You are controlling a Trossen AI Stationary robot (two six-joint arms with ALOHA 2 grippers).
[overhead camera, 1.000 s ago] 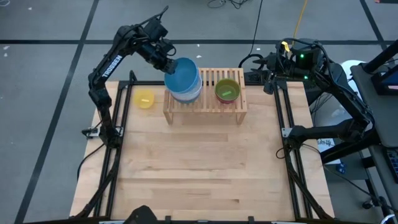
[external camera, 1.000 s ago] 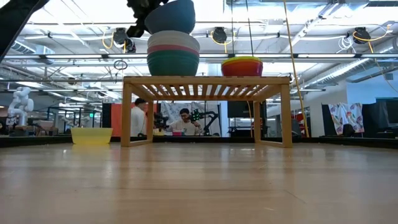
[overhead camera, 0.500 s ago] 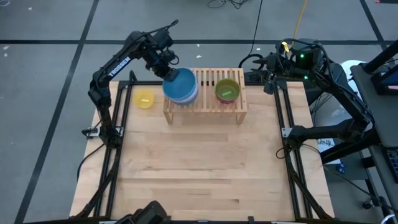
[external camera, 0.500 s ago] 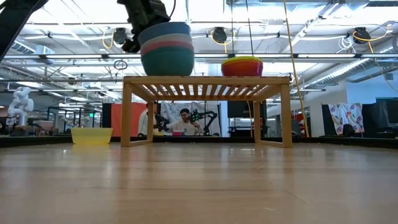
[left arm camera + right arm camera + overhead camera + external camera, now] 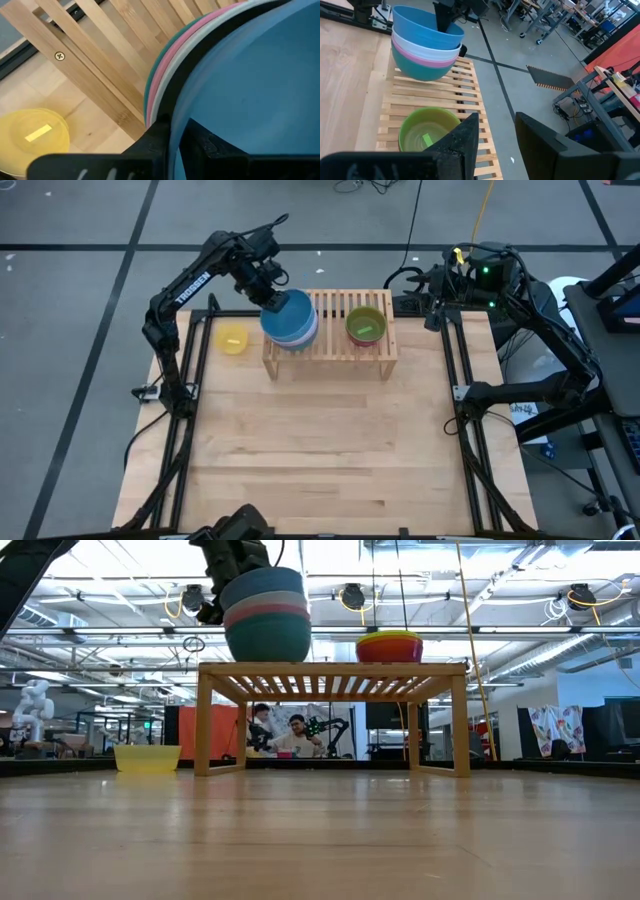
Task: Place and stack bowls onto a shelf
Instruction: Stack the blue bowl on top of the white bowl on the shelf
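The blue bowl had settled into the stack on the shelf; left gripper straddled its rim, grip unclear; yellow bowl remained; right gripper waited part open.

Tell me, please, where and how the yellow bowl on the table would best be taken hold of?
Grip the yellow bowl by its rim, coming straight down from above. It sits upright and open on the table, beside the shelf, so the thin rim is exposed all round. The edge facing away from the shelf looks safest for clearance.
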